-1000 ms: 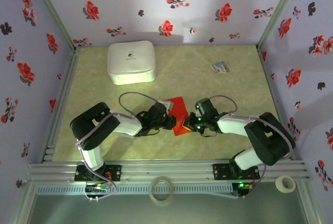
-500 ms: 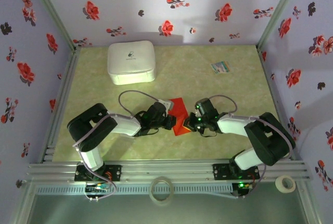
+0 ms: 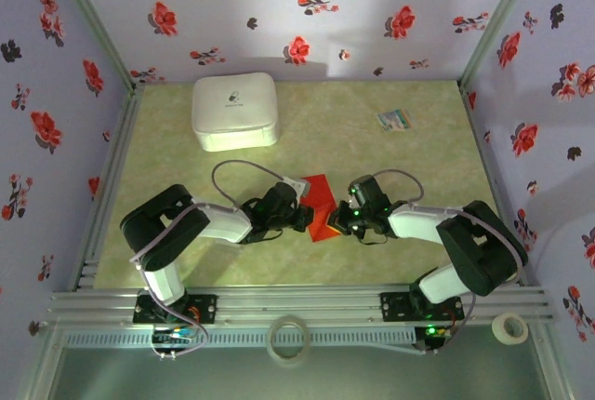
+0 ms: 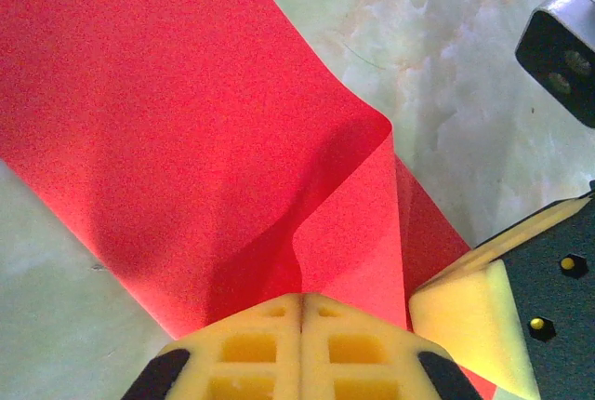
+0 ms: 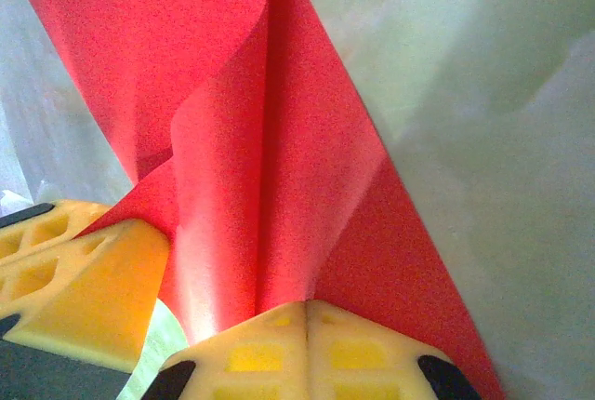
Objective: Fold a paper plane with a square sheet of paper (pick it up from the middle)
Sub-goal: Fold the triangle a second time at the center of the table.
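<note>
The left gripper (image 4: 302,302) and right gripper (image 5: 305,307) are both pinching shut on the thin, bright red square sheet of paper (image 3: 321,203) at mid-table between them, forming an early fold; next, I judge, comes pressing its curl flat.

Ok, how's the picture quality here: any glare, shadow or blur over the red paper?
Top external: soft, evenly lit, with a bright patch on the back wall and the red sheet small in frame. Left wrist: sharp, with a dark shadow under the sheet's curled flap. Right wrist: grainy, the table washed out and blurred, and a pale sheen on the paper near the bottom edge.
</note>
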Controlling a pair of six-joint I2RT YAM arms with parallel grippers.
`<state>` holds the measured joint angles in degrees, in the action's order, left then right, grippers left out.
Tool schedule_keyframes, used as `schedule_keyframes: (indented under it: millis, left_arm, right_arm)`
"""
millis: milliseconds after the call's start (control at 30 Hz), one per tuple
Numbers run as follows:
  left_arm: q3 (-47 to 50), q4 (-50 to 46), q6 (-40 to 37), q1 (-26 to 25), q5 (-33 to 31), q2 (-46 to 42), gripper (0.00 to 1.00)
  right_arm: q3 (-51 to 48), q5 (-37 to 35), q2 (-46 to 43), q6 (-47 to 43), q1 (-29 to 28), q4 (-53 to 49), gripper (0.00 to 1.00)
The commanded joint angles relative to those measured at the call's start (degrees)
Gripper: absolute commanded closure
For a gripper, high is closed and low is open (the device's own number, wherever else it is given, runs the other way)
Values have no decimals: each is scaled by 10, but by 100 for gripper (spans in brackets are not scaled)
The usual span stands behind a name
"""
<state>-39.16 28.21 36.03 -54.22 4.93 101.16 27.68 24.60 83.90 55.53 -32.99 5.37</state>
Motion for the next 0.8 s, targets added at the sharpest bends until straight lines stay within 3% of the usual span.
schedule_keyframes:
  millis: [0, 767]
  left_arm:
    - [-9, -9, -18, 3, -10, 9, 98]
    - [-7, 21, -46, 6, -3, 19, 98]
  right_arm:
    - [-8, -24, 12, -13, -1, -39, 95]
    - [-4, -13, 20, -23, 1, -39, 95]
